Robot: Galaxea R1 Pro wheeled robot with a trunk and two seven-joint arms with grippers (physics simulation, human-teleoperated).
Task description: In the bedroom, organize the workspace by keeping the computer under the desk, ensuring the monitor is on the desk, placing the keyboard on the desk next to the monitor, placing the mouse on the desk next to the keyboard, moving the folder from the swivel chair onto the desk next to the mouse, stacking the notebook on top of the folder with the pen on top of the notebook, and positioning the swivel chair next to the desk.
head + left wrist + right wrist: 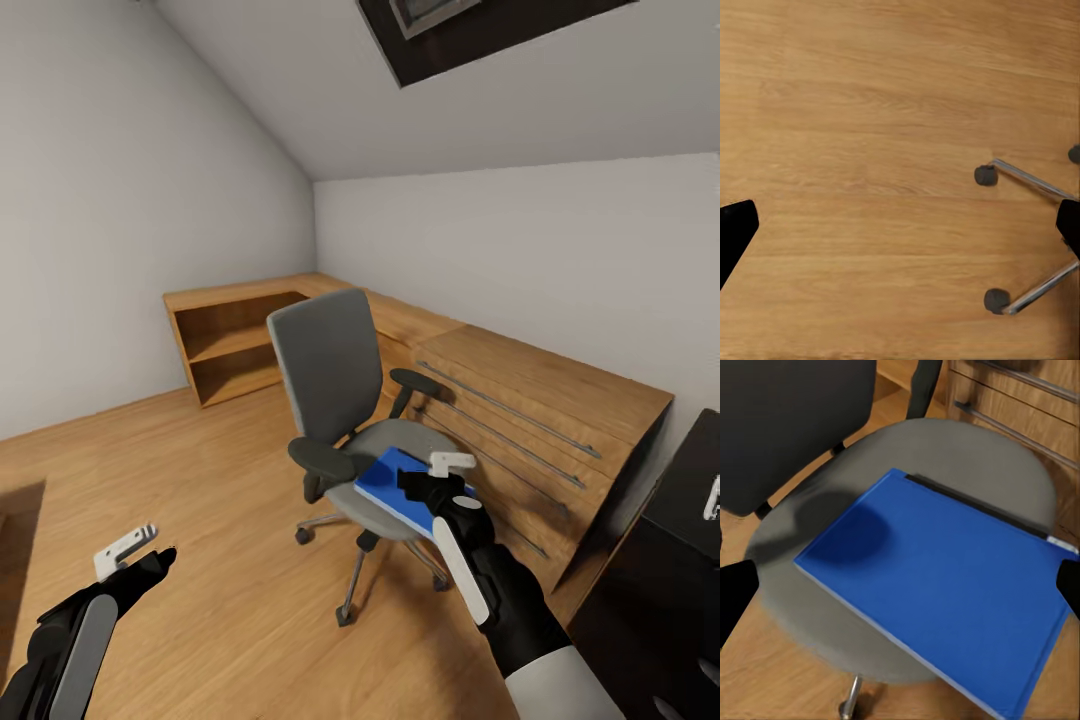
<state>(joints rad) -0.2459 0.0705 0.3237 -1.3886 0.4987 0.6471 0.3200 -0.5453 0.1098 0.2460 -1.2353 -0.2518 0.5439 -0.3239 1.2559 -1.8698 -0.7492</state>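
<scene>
The swivel chair [335, 400] stands mid-room on the wood floor, its grey seat [967, 457] carrying the bright blue folder [395, 485] [937, 585], which lies flat. My right gripper [440, 480] [900, 592] hovers open just above the folder, with one black fingertip [735, 596] showing at each side of it. My left gripper [135, 555] [900, 232] hangs open over bare floor, left of the chair's chrome base [1031, 180]. A black corner of the desk [685, 560] shows at the right edge. The monitor, keyboard, mouse, notebook, pen and computer are out of view.
Low light-wood cabinets [520, 400] with long metal handles run along the far wall behind the chair, and an open shelf unit [235, 345] stands in the corner. Wood floor [200, 470] spreads to the left. The ceiling slopes down to the far wall.
</scene>
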